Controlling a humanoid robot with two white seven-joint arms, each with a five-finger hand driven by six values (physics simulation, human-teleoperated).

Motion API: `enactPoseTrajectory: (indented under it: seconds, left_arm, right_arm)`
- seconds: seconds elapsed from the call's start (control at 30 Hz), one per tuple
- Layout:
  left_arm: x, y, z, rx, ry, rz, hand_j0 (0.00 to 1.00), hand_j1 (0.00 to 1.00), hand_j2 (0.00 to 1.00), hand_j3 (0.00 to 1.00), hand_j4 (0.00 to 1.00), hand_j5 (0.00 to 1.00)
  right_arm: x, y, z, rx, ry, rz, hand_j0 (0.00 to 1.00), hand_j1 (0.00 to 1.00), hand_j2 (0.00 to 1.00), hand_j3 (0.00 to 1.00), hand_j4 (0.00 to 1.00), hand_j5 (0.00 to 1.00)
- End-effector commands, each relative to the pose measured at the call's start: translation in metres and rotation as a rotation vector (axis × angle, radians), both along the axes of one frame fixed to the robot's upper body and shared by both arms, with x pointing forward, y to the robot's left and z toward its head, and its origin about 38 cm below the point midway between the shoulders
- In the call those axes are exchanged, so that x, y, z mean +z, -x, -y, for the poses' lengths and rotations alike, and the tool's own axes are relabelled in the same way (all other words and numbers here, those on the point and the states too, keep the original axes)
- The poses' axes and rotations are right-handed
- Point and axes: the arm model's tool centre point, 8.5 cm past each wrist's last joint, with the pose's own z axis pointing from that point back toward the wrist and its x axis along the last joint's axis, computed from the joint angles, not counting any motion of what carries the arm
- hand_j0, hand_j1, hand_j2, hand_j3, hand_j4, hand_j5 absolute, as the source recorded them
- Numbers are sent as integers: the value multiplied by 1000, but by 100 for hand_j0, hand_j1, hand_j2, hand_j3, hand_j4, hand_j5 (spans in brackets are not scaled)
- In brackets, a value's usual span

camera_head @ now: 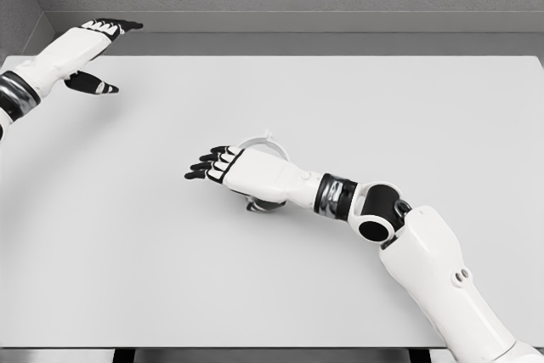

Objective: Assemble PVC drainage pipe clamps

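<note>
The clamp (265, 144) lay mid-table (127, 252), mostly hidden under the right hand (242, 172), whose fingers were seen stretched flat w/ nothing gripped, so the reach step was judged underway, w/ fingers next needing closing round it.

Both hands, left (92, 48) and right (242, 172), extend flat fingers.

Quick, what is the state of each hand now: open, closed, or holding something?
Left hand: open, fingers spread, holding nothing, near the table's far left corner.
Right hand: open, fingers extended, over the pipe clamp, not gripping it.
</note>
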Motion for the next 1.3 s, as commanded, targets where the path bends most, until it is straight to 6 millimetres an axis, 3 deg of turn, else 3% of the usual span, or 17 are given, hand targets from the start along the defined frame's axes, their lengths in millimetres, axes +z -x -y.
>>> enactPoseTrajectory:
  seconds: [0.0,0.7,0.83,0.93,0.97,1.03,1.1,1.2,1.27]
  left_arm:
    - [1,0,-1,2,7,2,100,100,100,100,100,100]
    - [0,0,-1,2,7,1,100,100,100,100,100,100]
    - [1,0,-1,2,7,2,100,100,100,100,100,100]
    - [1,0,0,1,7,2,100,100,100,100,100,100]
    - [1,0,0,1,8,4,100,100,100,100,100,100]
    - [2,0,-1,2,10,6,100,100,100,100,100,100]
    - [2,0,-1,2,10,6,100,100,100,100,100,100]
    - [1,1,-1,1,10,4,100,100,100,100,100,100]
    - [-3,2,-3,7,8,-6,100,100,100,100,100,100]
  right_arm:
    - [1,0,0,-2,-7,-3,100,100,100,100,100,100]
    - [2,0,2,-5,-12,-1,100,100,100,100,100,100]
    - [17,11,0,20,-33,42,100,100,100,100,100,100]
    - [27,23,12,34,-26,82,100,100,100,100,100,100]
    - [35,28,18,48,-12,105,100,100,100,100,100,100]
    - [65,34,57,57,-23,131,100,100,100,100,100,100]
    - [90,22,120,-12,-60,97,100,100,100,100,100,100]
    - [124,15,189,-107,-51,105,100,100,100,100,100,100]
    - [127,15,212,-170,-41,114,100,100,100,100,100,100]
